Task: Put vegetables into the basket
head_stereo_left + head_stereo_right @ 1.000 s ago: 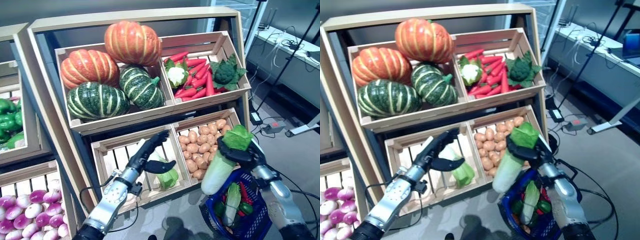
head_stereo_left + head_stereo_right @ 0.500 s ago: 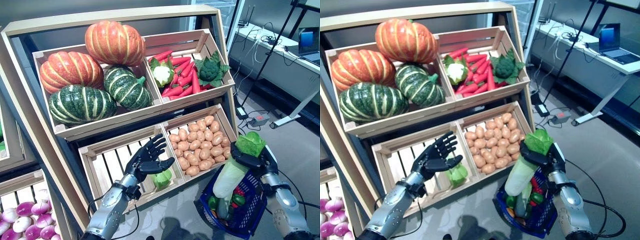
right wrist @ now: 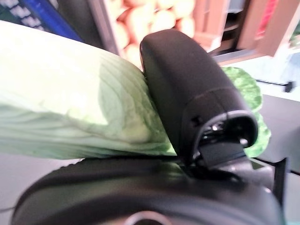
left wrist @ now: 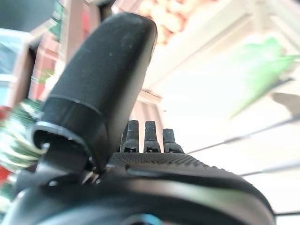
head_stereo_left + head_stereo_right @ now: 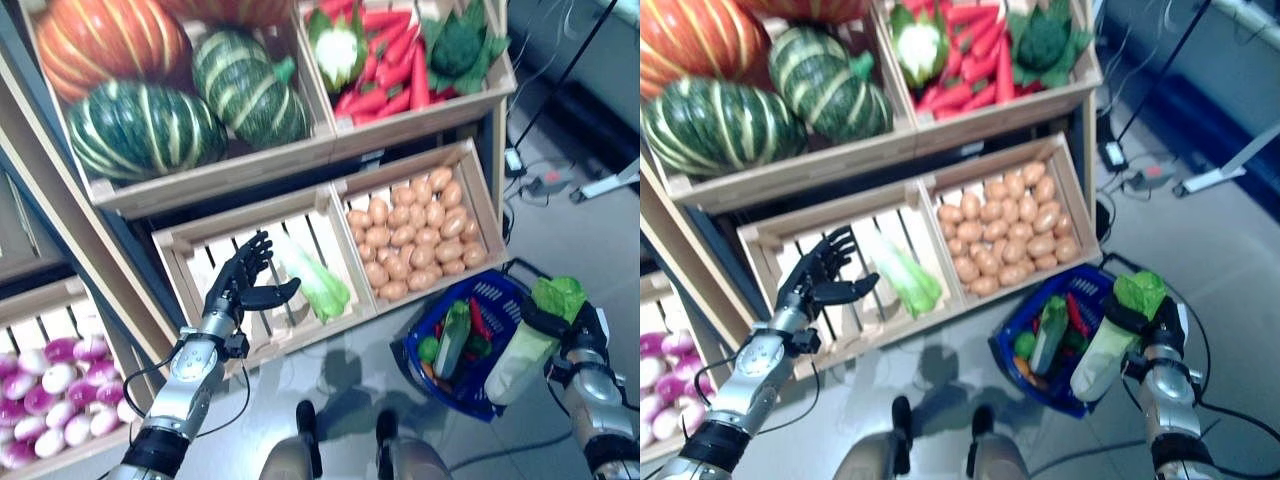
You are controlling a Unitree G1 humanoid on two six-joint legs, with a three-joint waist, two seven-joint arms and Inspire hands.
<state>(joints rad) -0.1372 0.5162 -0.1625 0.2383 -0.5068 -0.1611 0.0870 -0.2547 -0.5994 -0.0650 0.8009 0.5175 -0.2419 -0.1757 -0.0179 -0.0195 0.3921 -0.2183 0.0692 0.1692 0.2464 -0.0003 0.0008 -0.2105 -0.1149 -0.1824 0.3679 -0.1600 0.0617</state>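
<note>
My right hand (image 5: pixel 560 325) is shut on a long pale green cabbage (image 5: pixel 525 350) with a dark leafy top, holding it tilted just right of the blue basket (image 5: pixel 505 290) on the floor. The cabbage also shows in the right wrist view (image 3: pixel 70 117) under my thumb (image 3: pixel 187 89). The basket holds a dark green zucchini (image 5: pixel 452 338), a red pepper (image 5: pixel 479 318) and small green vegetables. My left hand (image 5: pixel 238 285) is open, fingers spread, over the slatted lower-left crate (image 5: pixel 190 265), a little left of another pale green cabbage (image 5: pixel 315 283) lying there.
The wooden stand (image 5: pixel 330 150) fills the space behind, with crates on two levels. A crate of small brown potatoes (image 5: pixel 415 235) stands just behind the basket. Another stand (image 5: pixel 40 350) is at the left. Grey floor lies in front, with cables at the far right.
The camera has tilted downward and the whole picture shifted. My right hand has carried the cabbage down to the basket's right side. My left hand stays open over the lower-left crate.
</note>
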